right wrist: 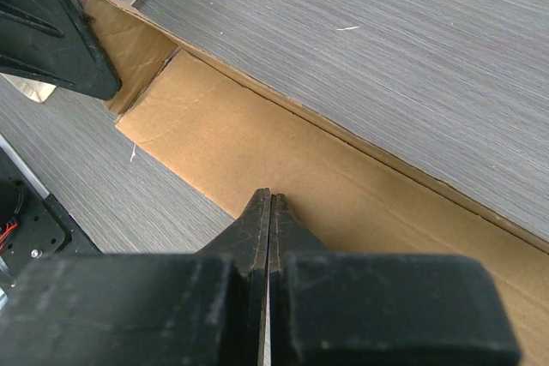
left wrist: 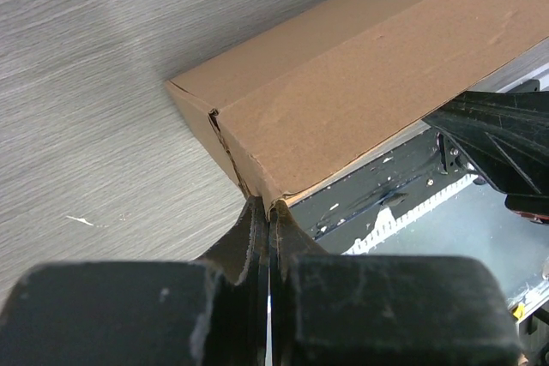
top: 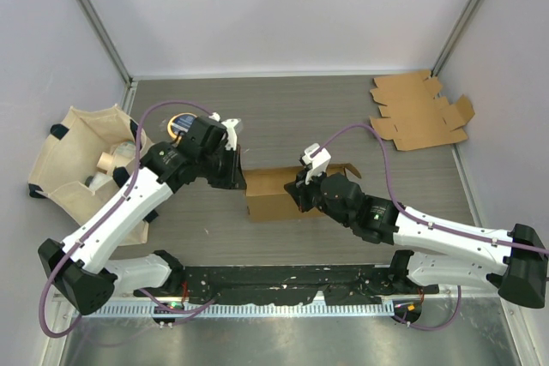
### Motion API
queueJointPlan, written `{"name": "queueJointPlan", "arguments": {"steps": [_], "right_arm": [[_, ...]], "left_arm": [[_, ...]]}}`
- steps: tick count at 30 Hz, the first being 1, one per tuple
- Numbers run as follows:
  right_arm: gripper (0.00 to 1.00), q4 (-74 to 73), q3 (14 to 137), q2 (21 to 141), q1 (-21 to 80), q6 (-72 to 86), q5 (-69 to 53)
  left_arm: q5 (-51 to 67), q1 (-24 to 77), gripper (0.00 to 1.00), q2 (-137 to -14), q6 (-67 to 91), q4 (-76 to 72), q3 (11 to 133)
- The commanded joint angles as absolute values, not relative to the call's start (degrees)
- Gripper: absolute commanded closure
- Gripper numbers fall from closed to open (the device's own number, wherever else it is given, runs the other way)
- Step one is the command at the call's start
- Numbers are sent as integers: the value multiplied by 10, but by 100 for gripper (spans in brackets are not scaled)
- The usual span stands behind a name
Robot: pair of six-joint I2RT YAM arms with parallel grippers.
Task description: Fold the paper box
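Note:
The brown paper box lies partly folded in the middle of the table, its long side running left to right. My left gripper is at its left end. In the left wrist view that gripper is shut, its tips touching the box's near corner. My right gripper is at about the box's middle. The right wrist view shows this gripper shut with nothing in it, tips over the box's inner panel, whose back wall stands up along the far side.
A flat cardboard blank lies at the back right. At the left sits a beige cloth bag with items in it, and a round yellow and blue object beside it. A black rail runs along the near edge.

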State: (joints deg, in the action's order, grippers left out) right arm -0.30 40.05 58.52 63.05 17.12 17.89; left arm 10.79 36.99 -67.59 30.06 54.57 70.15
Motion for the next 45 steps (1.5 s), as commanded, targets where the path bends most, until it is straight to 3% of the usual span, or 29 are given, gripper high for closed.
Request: {"name": "queueJointPlan", "arguments": {"steps": [1, 9, 22, 27, 28, 37, 40, 45], "right_arm": [[99, -11, 398, 594, 633, 178, 170], [99, -8, 399, 598, 632, 181, 166], [99, -11, 399, 598, 633, 186, 164], [98, -94, 461, 578, 632, 213, 187], [89, -123, 480, 566, 633, 218, 196], [49, -481, 609, 426, 633, 288, 362], [39, -498, 574, 412, 633, 313, 388], [35, -473, 529, 389, 633, 308, 454]], "left_arm": [[129, 370, 100, -668, 314, 520, 691], [123, 370, 100, -663, 313, 522, 707], [94, 369, 100, -633, 317, 507, 610], [88, 369, 100, -640, 316, 504, 613], [87, 369, 100, -642, 314, 506, 619], [84, 369, 100, -651, 298, 522, 652], [83, 369, 100, -656, 294, 529, 665], [83, 369, 100, -664, 285, 545, 682]]}}
